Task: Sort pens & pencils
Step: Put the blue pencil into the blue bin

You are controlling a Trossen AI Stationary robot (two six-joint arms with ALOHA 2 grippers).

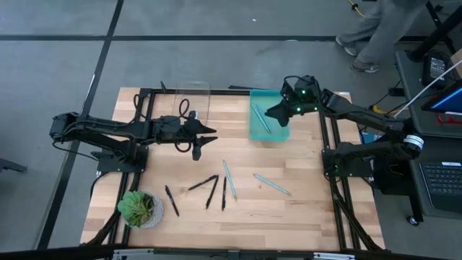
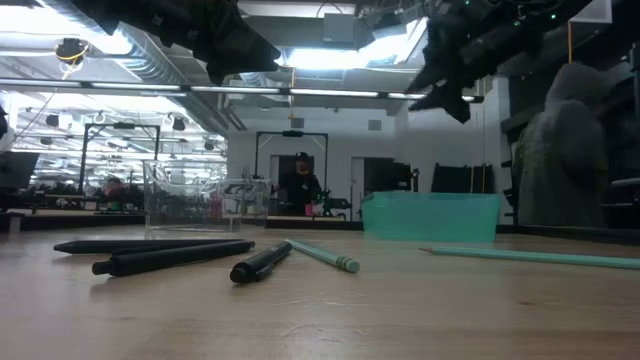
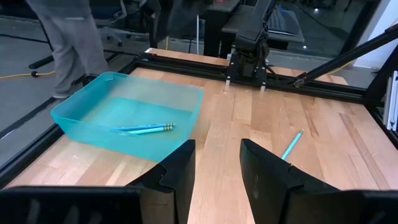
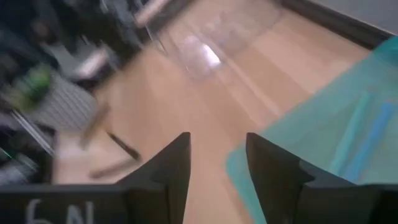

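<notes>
Light blue sticks (image 1: 261, 118) below right jaws

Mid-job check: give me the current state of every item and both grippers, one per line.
Teal bin: upright, holds two light blue sticks.
Clear bin: upright, looks empty.
Black sticks: four, lying on the table.
Loose light blue sticks: two, lying on the table.
Right gripper: open, empty, above the teal bin.
Left gripper: open, empty, by the clear bin.
</notes>
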